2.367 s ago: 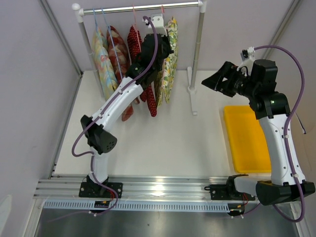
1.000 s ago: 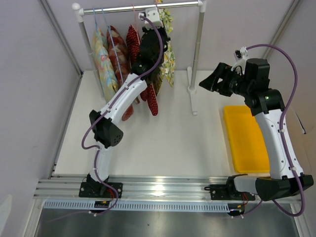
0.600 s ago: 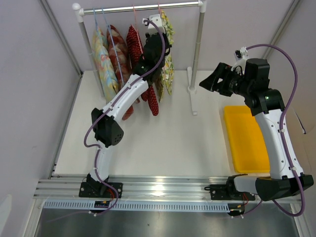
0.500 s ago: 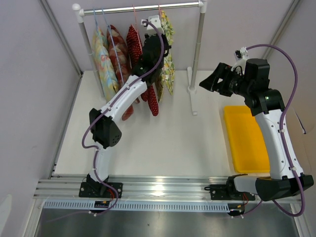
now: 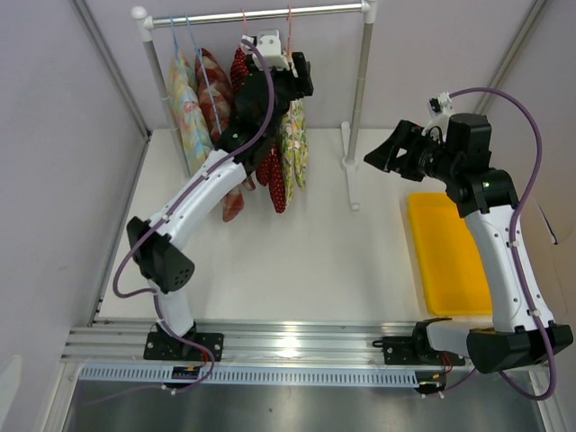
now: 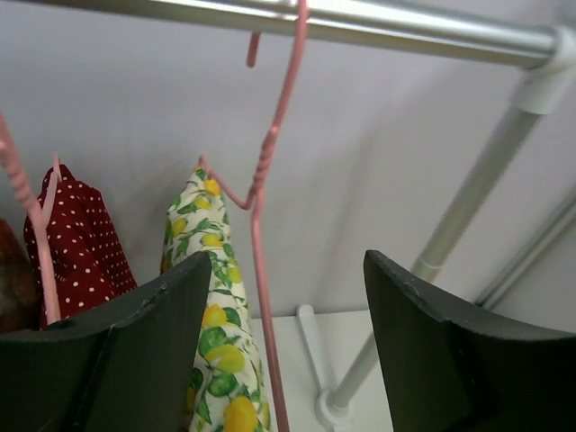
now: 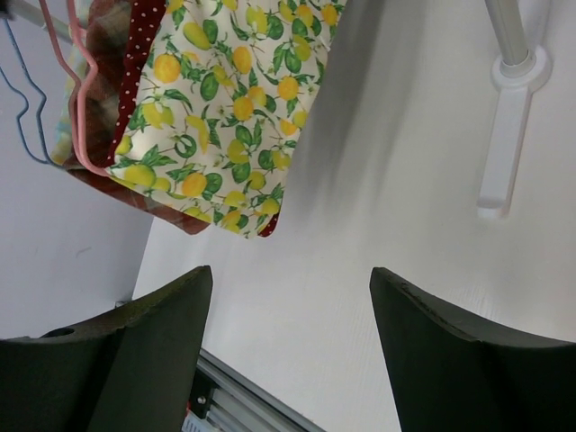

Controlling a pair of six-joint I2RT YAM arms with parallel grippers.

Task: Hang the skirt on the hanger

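The lemon-print skirt (image 5: 293,144) hangs on the thin pink hanger (image 6: 263,189), whose hook lies over the rack's rod (image 6: 378,25). My left gripper (image 6: 286,263) is open just below the hook. The hanger's wire runs down between its jaws without touching either, and the skirt (image 6: 211,306) is by the left finger. From above, my left gripper (image 5: 301,77) sits high against the rack. My right gripper (image 5: 384,155) is open and empty, off to the right of the rack post. It looks at the skirt (image 7: 234,99) from the side.
A red white-dotted garment (image 6: 76,243) hangs left of the skirt. Further left are a floral garment (image 5: 184,112) and light-blue hangers (image 7: 22,99). The rack's post (image 5: 358,99) and its foot (image 7: 504,135) stand to the right. A yellow tray (image 5: 450,252) lies under my right arm.
My left gripper has gone from shut on the hanger to open. The hanger now hangs from the rod and the skirt has dropped lower. The left arm's elbow swung left; the right arm barely shifted.
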